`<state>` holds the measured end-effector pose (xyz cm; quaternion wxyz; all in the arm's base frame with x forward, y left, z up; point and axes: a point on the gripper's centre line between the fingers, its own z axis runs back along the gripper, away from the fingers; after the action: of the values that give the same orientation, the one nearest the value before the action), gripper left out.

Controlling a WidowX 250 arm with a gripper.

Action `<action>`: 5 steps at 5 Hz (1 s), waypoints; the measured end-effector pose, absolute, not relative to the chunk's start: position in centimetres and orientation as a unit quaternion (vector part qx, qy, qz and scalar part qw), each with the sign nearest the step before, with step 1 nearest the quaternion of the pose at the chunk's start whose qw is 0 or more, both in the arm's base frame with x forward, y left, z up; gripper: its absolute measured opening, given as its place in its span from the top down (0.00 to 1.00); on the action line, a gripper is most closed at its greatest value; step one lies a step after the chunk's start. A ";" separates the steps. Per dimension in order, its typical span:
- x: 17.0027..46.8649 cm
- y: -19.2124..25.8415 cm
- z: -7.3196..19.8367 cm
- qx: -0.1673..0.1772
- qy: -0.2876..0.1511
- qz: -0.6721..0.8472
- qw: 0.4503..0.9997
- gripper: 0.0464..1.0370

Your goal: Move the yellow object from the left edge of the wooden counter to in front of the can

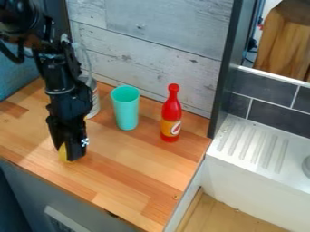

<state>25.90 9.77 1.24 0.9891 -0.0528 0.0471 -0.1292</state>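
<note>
Hangs over the left part of the wooden desk (136,156), black jaws (70,155) pointing down and set back from the front edge. Has a small yellow thing (63,153) right at the tips, mostly hidden behind them, low over or on the desk toward the left end. Is at least slightly open, but can't tell if gripping the yellow thing. Has a tin can with a pale label, just behind the arm near the back edge, partly blocked from view. Next to that, to the right, has a teal cup (126,111), upright, open top, apart from the can. Further right, toward the back right corner, has a red bottle (172,113), upright, narrow neck, yellow-orange label. Along the back edge, has a whitewashed plank wall (151,43), ending at a dark post (227,68) by the back right corner. Past the right edge, has a white ridged drainboard (266,170) below dark tiles (275,117). Under the front edge, has a grey cabinet front (42,195).
</note>
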 end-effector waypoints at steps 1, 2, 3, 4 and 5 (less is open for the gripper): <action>26.0 10.5 0.8 -0.049 0.089 -0.108 0.989 0.35; 25.8 10.8 0.9 -0.041 0.096 -0.105 0.989 0.27; 25.9 10.7 0.7 -0.041 0.088 -0.095 0.991 0.03; 26.5 11.8 3.1 -0.022 0.045 -0.089 0.995 0.03; 27.5 12.8 4.6 -0.015 0.028 -0.075 0.997 0.04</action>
<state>27.53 12.84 4.62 0.9967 -0.0148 0.0277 -0.0755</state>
